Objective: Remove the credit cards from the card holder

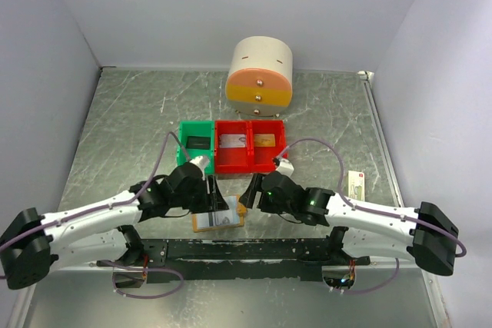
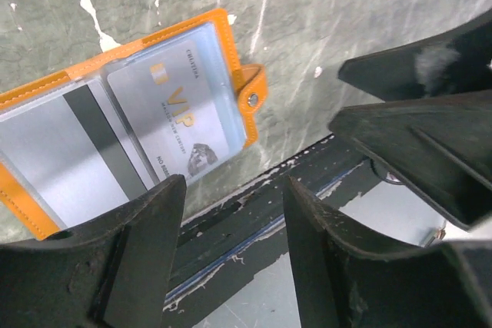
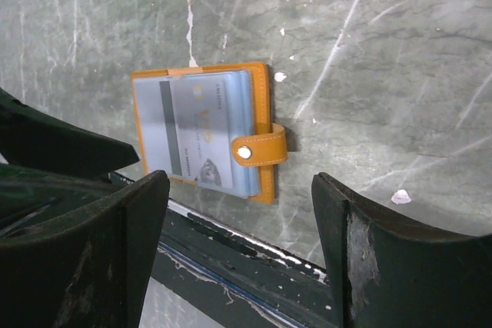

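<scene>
The grey marble tabletop (image 1: 330, 113) carries a round cream drawer unit (image 1: 260, 71) at its far edge. In its middle stands a red bin (image 1: 244, 165), with a green bin (image 1: 184, 130) just beside it on the left. Flat card-like pieces lie in their compartments.

Your two arms meet close to the near edge. The left gripper (image 2: 231, 205) has its jaws moderately apart, with nothing between them. The right gripper (image 3: 240, 213) has its jaws spread wider and also holds nothing. Both hover close to the card holder (image 3: 201, 132). It lies opened flat on the tabletop, just beside the black rail (image 1: 246, 250) at the near edge, and no arm pins it.

In its clear pockets you see a silver VIP card (image 2: 181, 109) and next to it a grey card with dark stripe (image 2: 69, 159). The snap tab (image 3: 260, 149) lies at the holder's outer side edge.

Please watch these points:
- **Dragging:** nothing holds the holder down, so a pull on one card will probably drag the whole holder, perhaps onto the rail.
- **Slipping:** the pockets look thin and slippery, so the jaws may pinch the sleeve together with the card, or slip off.
- **Rail:** it is close, and a lowered fingertip could strike it.
- **Collision:** the grippers are near each other and could collide.
</scene>
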Controlling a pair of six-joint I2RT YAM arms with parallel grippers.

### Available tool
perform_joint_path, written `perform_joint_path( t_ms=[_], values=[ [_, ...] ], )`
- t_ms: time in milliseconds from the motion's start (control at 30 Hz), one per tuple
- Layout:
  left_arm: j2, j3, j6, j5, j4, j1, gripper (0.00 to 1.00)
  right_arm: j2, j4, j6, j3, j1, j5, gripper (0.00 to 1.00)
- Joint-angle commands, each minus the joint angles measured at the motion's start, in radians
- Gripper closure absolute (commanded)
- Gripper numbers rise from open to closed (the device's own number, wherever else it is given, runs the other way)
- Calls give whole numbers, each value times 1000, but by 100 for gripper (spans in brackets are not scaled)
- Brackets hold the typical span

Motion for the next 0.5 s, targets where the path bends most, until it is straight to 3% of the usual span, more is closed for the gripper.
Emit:
perform_joint_path(
  t_ms=[0,133,467],
  values=[
    [-90,9,-11,-72,-63,-6,34,19,76,-35,17,-3,-26,25],
    [-121,4,-39,-106,-122,-6,34,34,113,-53,27,-4,-52,29],
    [-161,-22,-139,-177,-197,-6,32,203,241,-136,124,-3,-206,55]
  ],
)
